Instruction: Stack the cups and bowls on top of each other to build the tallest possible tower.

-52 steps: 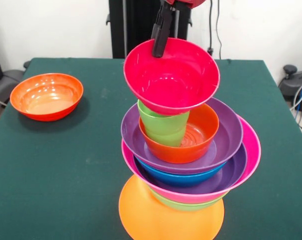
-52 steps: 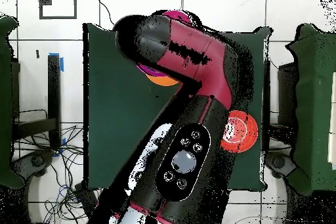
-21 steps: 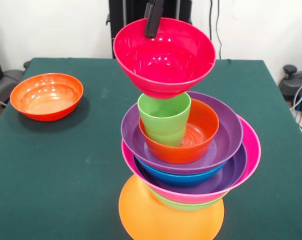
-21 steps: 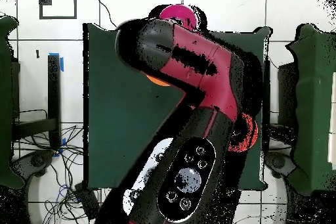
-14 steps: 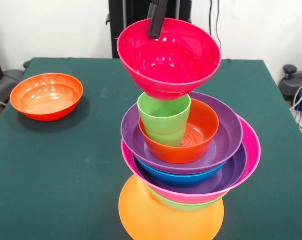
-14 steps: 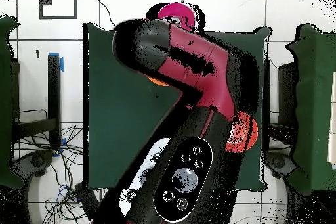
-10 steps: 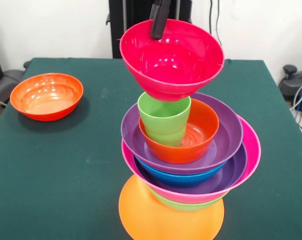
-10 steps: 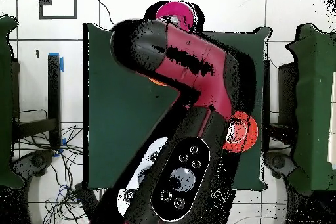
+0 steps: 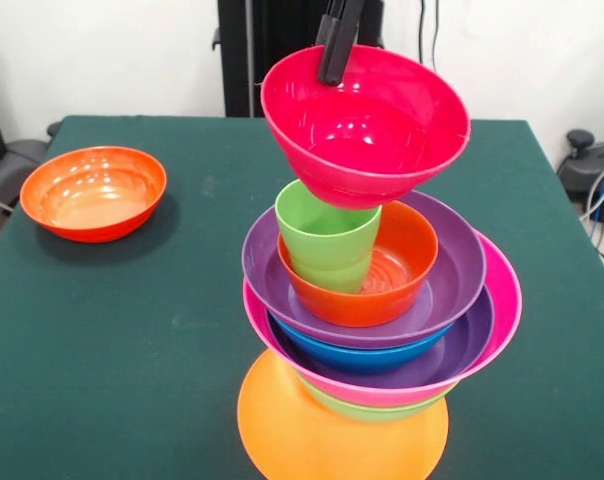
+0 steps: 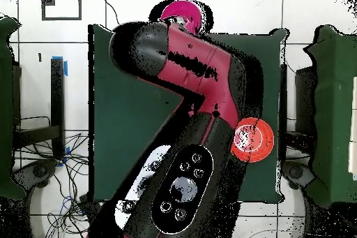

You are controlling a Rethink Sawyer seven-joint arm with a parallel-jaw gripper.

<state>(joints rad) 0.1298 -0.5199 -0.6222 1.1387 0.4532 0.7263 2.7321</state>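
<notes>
Spare bowl: a red-orange bowl is sitting alone near the worktop's far left corner in the front view, well apart from everything else; I am leaving it for later.

Tower: the tower is standing at the worktop's near edge, on an upturned orange bowl. Above it, green, pink, purple, blue, purple and red-orange bowls are nesting, with the light-green cup upright in the top red-orange one.

My jaws: my jaws are pinching the far rim of the magenta-red bowl, one finger inside, one outside.

Carried bowl: it is hanging tilted, its base just above the cup's mouth and off toward the right.

Overhead view: my arm is covering most of the stack.

Risk: I judge that releasing while the bowl is sitting off-centre and tilted could let it slide off the cup, or tip the cup over. A sideways nudge from me might also shake the leaning stack.
</notes>
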